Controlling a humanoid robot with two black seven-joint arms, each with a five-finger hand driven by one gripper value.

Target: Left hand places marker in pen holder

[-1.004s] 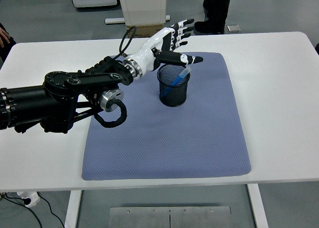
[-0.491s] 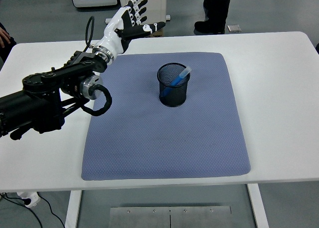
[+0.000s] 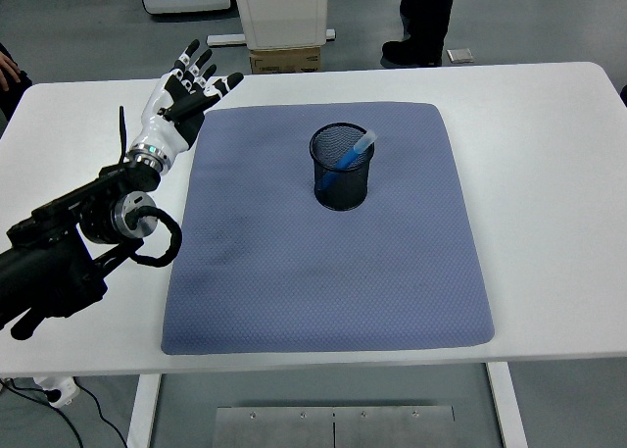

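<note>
A black mesh pen holder (image 3: 342, 167) stands upright on the blue-grey mat (image 3: 333, 272), toward its far middle. A blue marker (image 3: 350, 157) with a pale cap leans inside it, tip poking above the rim on the right. My left hand (image 3: 191, 87) is raised over the white table at the mat's far left corner, well left of the holder. Its fingers are spread and hold nothing. The right arm is out of view.
The white table (image 3: 549, 174) surrounds the mat. Beyond the far edge stand a cardboard box (image 3: 285, 59), a white pedestal (image 3: 284, 12) and a person's legs (image 3: 423, 17). A hand shows at the left edge (image 3: 8, 68).
My left hand has drawn back from over the pen holder, moving left and toward me, and stays open. The marker remains in the holder.
</note>
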